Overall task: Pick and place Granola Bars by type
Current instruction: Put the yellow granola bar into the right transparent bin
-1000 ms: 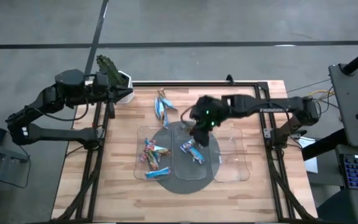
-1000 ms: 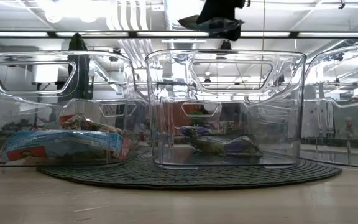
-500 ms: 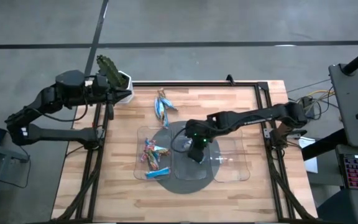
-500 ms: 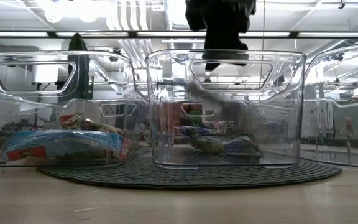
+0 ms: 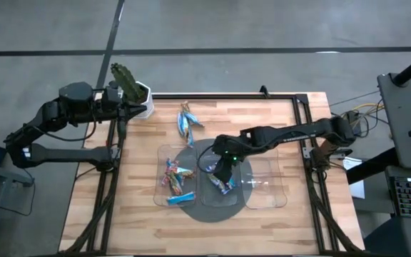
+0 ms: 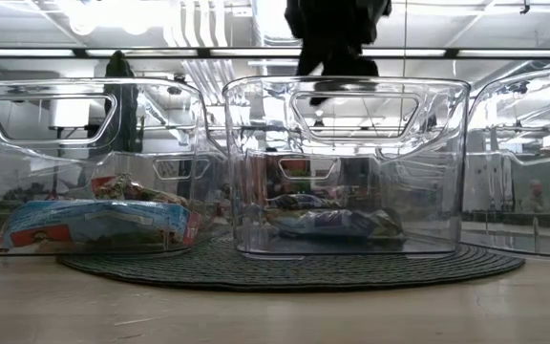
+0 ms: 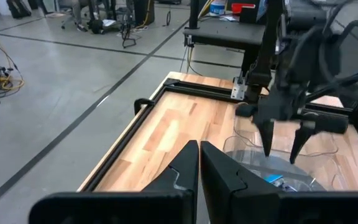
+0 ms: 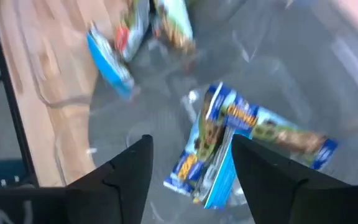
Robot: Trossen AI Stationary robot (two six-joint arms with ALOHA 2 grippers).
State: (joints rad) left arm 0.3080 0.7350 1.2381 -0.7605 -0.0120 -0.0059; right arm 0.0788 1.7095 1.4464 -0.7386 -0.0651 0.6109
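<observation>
I see clear, glossy plastic trays [image 6: 346, 162] sitting on a dark ribbed mat [image 6: 294, 269] (it looks matt and woven). The granola bars [image 8: 241, 146] wear shiny foil wrappers, and the table [image 5: 255, 114] is pale, smooth wood framed in black metal.

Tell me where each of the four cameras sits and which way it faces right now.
High: overhead, straight down on the table; both arms show, right gripper over the middle tray.
Low: at tabletop height, level through the middle tray; right gripper hangs above.
Left wrist: at the table's left edge, past its own shut fingers toward the right gripper.
Right wrist: down between open fingers onto blue bars.
Shared: high and low both show those blue bars in the middle tray.
</observation>
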